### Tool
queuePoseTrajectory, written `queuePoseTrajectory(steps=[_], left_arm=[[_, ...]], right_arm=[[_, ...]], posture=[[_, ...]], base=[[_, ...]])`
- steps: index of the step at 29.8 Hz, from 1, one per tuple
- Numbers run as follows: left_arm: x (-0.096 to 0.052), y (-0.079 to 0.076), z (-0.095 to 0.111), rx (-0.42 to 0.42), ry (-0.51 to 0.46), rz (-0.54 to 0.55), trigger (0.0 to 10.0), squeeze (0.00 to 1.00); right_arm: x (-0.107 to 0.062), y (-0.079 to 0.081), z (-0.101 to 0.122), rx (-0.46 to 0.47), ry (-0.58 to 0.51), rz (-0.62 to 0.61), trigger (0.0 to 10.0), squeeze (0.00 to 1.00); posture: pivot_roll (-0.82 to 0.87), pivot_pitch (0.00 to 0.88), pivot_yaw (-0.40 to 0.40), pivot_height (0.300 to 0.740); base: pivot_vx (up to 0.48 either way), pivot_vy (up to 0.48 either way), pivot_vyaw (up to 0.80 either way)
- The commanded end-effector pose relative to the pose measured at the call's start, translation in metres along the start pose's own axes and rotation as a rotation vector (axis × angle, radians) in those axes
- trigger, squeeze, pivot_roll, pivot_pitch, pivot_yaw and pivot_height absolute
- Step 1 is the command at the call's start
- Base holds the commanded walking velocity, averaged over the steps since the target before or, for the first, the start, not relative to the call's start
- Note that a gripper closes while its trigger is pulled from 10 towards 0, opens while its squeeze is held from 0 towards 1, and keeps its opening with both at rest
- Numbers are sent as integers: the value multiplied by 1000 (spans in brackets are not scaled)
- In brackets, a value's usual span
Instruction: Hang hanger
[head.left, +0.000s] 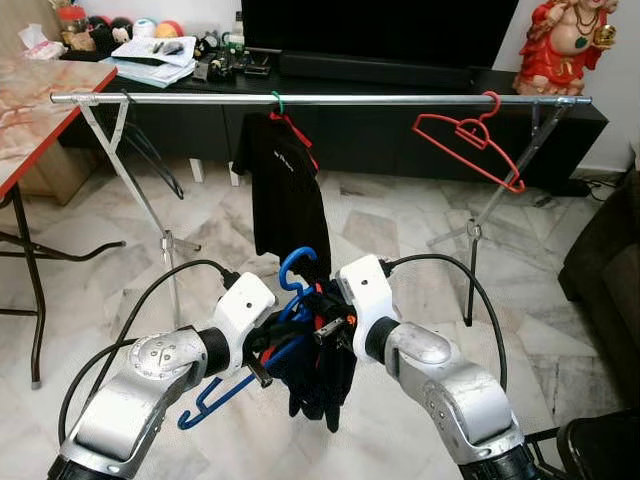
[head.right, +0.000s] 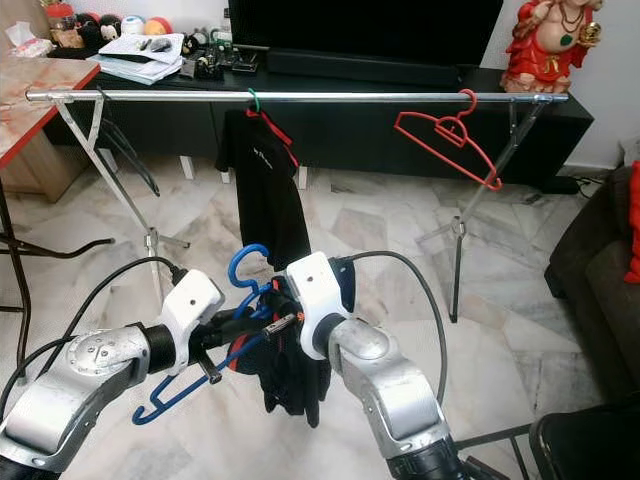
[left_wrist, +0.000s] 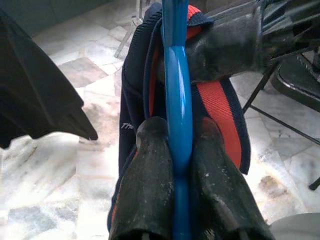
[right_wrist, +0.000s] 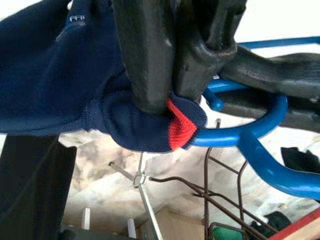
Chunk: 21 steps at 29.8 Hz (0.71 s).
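Observation:
A blue plastic hanger (head.left: 297, 275) carries a dark navy garment with red trim (head.left: 320, 375). I hold both in front of me, well below and short of the silver rail (head.left: 320, 99). My left gripper (head.left: 268, 345) is shut on the blue hanger's bar (left_wrist: 178, 150). My right gripper (head.left: 322, 318) is shut on the garment's collar (right_wrist: 165, 122) beside the hook. The hook points up toward the rail.
On the rail hang a black shirt on a green hanger (head.left: 288, 190) near the middle and an empty red hanger (head.left: 465, 140) at the right. An orange-edged table (head.left: 40, 110) stands at the left, a dark TV bench (head.left: 400, 110) behind, and a dark sofa (head.left: 605, 270) at the right.

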<state>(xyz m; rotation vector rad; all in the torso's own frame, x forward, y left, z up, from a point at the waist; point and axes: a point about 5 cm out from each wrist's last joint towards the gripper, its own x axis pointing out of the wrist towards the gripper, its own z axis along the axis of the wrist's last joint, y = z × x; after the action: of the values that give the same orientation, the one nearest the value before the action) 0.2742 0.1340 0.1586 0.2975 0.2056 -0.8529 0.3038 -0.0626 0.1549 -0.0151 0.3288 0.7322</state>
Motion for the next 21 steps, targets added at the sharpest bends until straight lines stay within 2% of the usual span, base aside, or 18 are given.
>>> queuePoseTrajectory(steps=[1, 2, 3, 5, 8, 10, 12, 17, 20, 21], left_arm=[[4, -40, -20, -32, 69, -285, 10000, 0], [4, -40, -20, -32, 69, -285, 10000, 0], [2, -38, -23, -8, 90, -284, 10000, 0], [-1, -34, -26, 38, 106, -289, 10000, 0], [-4, -32, -28, 48, 118, -293, 10000, 0], [-5, -31, -28, 58, 121, -295, 10000, 0], [-6, -30, -28, 64, 122, -294, 10000, 0], [-2, -28, -28, 62, 118, -262, 10000, 0], [5, -27, -22, 60, 66, -217, 10000, 0], [9, -24, -20, 66, 43, -168, 10000, 0]], right_arm=[[-30, -51, 42, -32, -169, -232, 10000, 0], [-30, -51, 42, -32, -169, -232, 10000, 0], [-32, -46, 39, -115, -126, -158, 10000, 0], [-36, -42, 35, -213, -75, -81, 10000, 0], [-39, -41, 31, -260, -35, -21, 10000, 0], [-43, -39, 24, -361, 23, 55, 10000, 0], [-46, -37, 20, -422, 64, 118, 10000, 0], [-45, -37, 21, -408, 55, 129, 10000, 0], [-43, -35, 21, -384, 44, 124, 10000, 0], [-42, -34, 21, -377, 41, 119, 10000, 0]], posture=[[-5, 153, -71, 740], [-5, 153, -71, 740], [-8, 154, -71, 740], [-11, 155, -71, 740], [-12, 155, -71, 740], [-13, 154, -70, 740], [-13, 153, -70, 740], [-12, 153, -69, 740], [-9, 152, -65, 740], [-9, 152, -65, 740]], base=[[0, 0, 0], [0, 0, 0], [0, 0, 0], [0, 0, 0], [0, 0, 0], [0, 0, 0], [0, 0, 0], [0, 0, 0], [0, 0, 0], [0, 0, 0]])
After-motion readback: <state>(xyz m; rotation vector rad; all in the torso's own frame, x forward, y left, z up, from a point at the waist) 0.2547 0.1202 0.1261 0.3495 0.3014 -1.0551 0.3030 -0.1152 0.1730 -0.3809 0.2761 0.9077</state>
